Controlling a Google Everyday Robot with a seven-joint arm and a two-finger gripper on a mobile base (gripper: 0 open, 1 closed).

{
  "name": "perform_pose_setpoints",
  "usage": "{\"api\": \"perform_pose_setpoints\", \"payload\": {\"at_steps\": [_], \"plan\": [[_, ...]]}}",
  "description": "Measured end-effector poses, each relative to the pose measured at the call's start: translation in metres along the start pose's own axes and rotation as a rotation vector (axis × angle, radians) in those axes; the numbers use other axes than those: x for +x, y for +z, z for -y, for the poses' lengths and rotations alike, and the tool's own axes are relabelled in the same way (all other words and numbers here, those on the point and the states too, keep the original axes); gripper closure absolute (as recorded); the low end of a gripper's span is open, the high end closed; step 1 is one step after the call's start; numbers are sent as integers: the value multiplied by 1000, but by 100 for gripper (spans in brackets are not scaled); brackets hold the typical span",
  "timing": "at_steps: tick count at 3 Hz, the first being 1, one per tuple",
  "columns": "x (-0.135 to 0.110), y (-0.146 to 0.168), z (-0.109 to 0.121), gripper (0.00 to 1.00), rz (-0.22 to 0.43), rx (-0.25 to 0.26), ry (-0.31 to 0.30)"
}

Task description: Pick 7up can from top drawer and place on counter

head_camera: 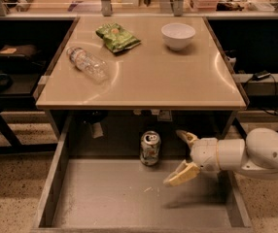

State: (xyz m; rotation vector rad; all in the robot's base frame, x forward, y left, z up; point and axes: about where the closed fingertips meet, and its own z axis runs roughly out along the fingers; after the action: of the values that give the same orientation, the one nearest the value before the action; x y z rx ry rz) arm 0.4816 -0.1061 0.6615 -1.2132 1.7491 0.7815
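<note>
The 7up can (150,148) stands upright at the back of the open top drawer (110,198), just under the front edge of the counter (148,76). My gripper (179,157) comes in from the right over the drawer, a little to the right of the can and not touching it. Its two cream fingers (182,174) are spread apart and hold nothing.
On the counter lie a clear plastic bottle (87,63) on its side at the left, a green snack bag (117,37) at the back, and a white bowl (178,35) at the back right. The drawer's side walls (54,178) flank the can. Cables hang at the right (263,76).
</note>
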Motion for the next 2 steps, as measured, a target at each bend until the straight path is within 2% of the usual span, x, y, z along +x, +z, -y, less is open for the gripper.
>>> {"api": "perform_pose_setpoints", "payload": {"at_steps": [1,2], "plan": [[0,28,-5,0,126,-39,32],[-9,52,-5,0,176,-57,13]]}}
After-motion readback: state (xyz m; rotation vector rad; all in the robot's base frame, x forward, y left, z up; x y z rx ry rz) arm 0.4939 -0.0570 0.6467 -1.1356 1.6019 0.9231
